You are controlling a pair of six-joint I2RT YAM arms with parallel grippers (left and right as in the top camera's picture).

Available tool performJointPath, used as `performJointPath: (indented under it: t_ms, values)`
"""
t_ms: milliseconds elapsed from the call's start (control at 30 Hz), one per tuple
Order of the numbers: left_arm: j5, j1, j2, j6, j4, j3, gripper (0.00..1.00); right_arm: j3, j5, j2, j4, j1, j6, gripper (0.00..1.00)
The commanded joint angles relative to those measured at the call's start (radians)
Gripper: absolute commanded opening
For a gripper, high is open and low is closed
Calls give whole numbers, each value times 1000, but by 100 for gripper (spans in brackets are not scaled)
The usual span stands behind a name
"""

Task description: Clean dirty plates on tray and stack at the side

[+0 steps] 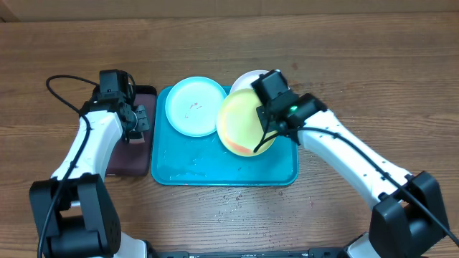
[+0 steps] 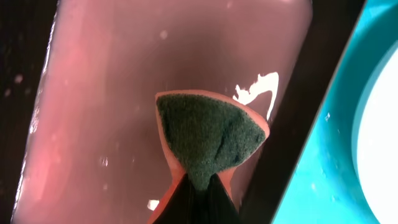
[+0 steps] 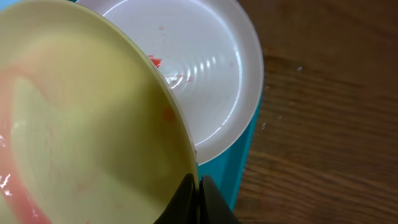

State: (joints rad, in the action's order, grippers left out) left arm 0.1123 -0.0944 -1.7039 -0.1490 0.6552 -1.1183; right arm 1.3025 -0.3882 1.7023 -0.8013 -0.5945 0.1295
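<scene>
The yellow-green plate (image 1: 240, 122) is held tilted over the turquoise tray's (image 1: 215, 170) right end, its rim clamped in the right gripper (image 3: 198, 186). The cyan plate (image 1: 193, 106) is set at the tray's far-left corner and the white plate (image 3: 211, 74) at its far-right corner. A green sponge (image 2: 208, 134) is pinched in the left gripper (image 2: 200, 186) over the black tray (image 2: 118, 93).

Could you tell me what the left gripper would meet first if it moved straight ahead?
Likely the pinkish floor of the black tray: the left gripper, shut on a green sponge, points straight at it, though the gap is unclear.

No legible text or markings.
</scene>
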Motion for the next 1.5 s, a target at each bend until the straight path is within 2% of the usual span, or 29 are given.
performJointPath:
  t_ms: [0, 267, 467, 600, 1300, 1467]
  values:
    - [20, -13, -34, 42, -36, -4, 4, 32, -267, -33, 10, -68, -3, 4]
    - [52, -39, -111, 60, -88, -4, 6, 32, -473, -33, 25, -188, -3, 4]
    - [52, -50, -126, 60, -107, -4, 45, 33, -628, -33, 61, -281, -3, 4]
    - [52, -50, -126, 59, -113, -4, 53, 34, -706, -33, 86, -328, -3, 4]
    - [43, -50, -164, 56, -216, -3, 56, 34, -719, -64, 136, -348, -6, 4]
    - [17, -50, -193, 57, -246, -3, 47, 34, -718, -65, 135, -348, -6, 4]
